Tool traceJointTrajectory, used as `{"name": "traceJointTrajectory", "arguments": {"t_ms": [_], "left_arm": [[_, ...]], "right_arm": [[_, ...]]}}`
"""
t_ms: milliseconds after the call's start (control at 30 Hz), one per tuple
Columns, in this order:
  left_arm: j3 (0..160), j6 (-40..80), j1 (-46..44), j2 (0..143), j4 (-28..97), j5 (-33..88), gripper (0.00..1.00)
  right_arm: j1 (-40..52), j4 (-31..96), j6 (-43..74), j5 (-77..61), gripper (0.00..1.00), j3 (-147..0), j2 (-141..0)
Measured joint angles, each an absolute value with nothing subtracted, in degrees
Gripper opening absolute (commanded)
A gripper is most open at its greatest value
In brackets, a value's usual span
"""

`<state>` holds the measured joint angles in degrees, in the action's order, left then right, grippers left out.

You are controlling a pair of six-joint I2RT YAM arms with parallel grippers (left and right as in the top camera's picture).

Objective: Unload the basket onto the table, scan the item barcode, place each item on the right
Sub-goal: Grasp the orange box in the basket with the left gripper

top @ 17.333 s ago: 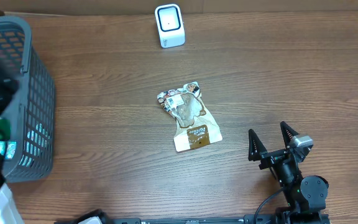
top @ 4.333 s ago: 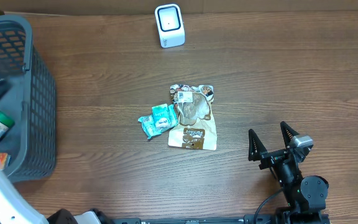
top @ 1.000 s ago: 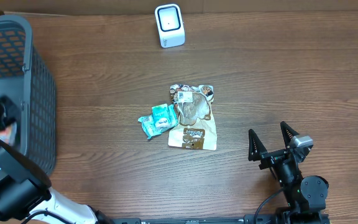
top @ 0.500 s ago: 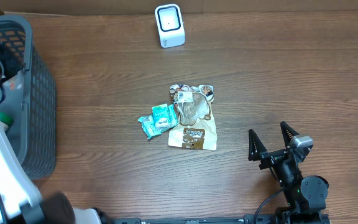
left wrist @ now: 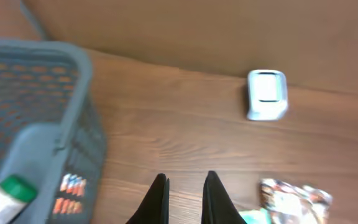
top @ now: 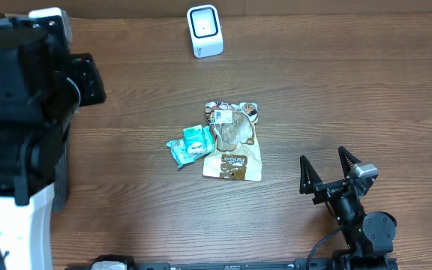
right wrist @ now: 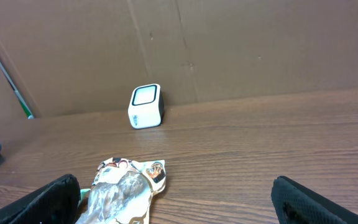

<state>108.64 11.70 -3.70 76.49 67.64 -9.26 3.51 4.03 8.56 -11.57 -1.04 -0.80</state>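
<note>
1. Your left hand (left wrist: 185, 200) has its fingers drawn together with nothing pinched between them. It hangs over the worktop (top: 351, 90), just right of the grey basket (left wrist: 42, 57).
2. From overhead, the left arm (top: 25, 112) fills the upper left corner as a large, blurred shape and hides most of the basket.
3. Your right hand (top: 322, 154) sits spread wide and empty, low at the near right of the worktop. Its fingers point toward the far edge.
4. The items to scan lie in the middle of the worktop. A brown snack pouch (top: 233, 142) lies flat, and a small teal packet (top: 191, 144) touches its left edge.
5. Neither item is in a hand, and both hands are well apart from them.
6. The white scanner (top: 205, 30) stands upright at the far edge against the cardboard wall (right wrist: 229, 43), well apart from the pouch.
7. Inside the basket, the left wrist view shows a green-capped bottle (left wrist: 8, 196). It is too blurred for you to read any label.
</note>
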Motion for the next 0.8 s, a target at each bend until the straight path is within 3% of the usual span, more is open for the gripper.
{"name": "traceJointTrajectory", "arguments": {"t_ms": [167,233,567,800], "left_arm": [[108.0,14.1,2.8,78.4,65.6,-11.2,0.47],[108.0,14.8,7.5,78.6,65.0,-10.4,0.55],[108.0,17.0,35.5,83.7,65.8,1.5,0.50],[108.0,13.0,40.6,96.8,69.3,5.7,0.45]], "right_arm": [[3.5,4.0,8.5,-11.6,1.00,-1.0,-0.8],[3.5,4.0,8.6,-11.6,1.00,-1.0,-0.8],[3.5,4.0,8.6,-11.6,1.00,-1.0,-0.8],[3.5,4.0,8.6,-11.6,1.00,-1.0,-0.8]]}}
